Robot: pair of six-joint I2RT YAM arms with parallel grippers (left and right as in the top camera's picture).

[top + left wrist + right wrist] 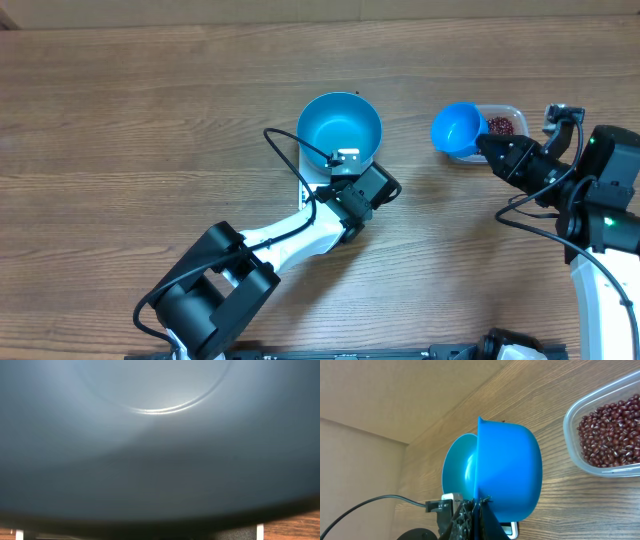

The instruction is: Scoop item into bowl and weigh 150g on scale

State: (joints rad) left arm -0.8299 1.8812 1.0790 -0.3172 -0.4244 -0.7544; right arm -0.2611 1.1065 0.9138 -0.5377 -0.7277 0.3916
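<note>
The left gripper (348,160) is closed just outside the near rim of the bowl (335,125), down at the front of the scale. In the left wrist view the bowl's blue wall fills almost the whole picture, blurred and very close. The bowl stands on the scale (308,178), whose white edge shows beside and beneath this gripper, on the side toward its own arm.

The right gripper (488,148) is clamped tight on the handle of a small blue scoop (456,128). The cup of the scoop sticks out straight ahead of the fingertips, pointing toward the bowl. In the right wrist view the cup (512,472) sits just beyond the fingers (476,510), with its rim seen edge-on.

The beans (501,126) lie in a clear tub (515,112) just beside the right gripper's tip, off to one side of the scoop rather than ahead of it. From the wrist the heap (612,432) lies apart from the cup, with bare table (555,495) between them. The bowl is well apart from this gripper, beyond the scoop.
</note>
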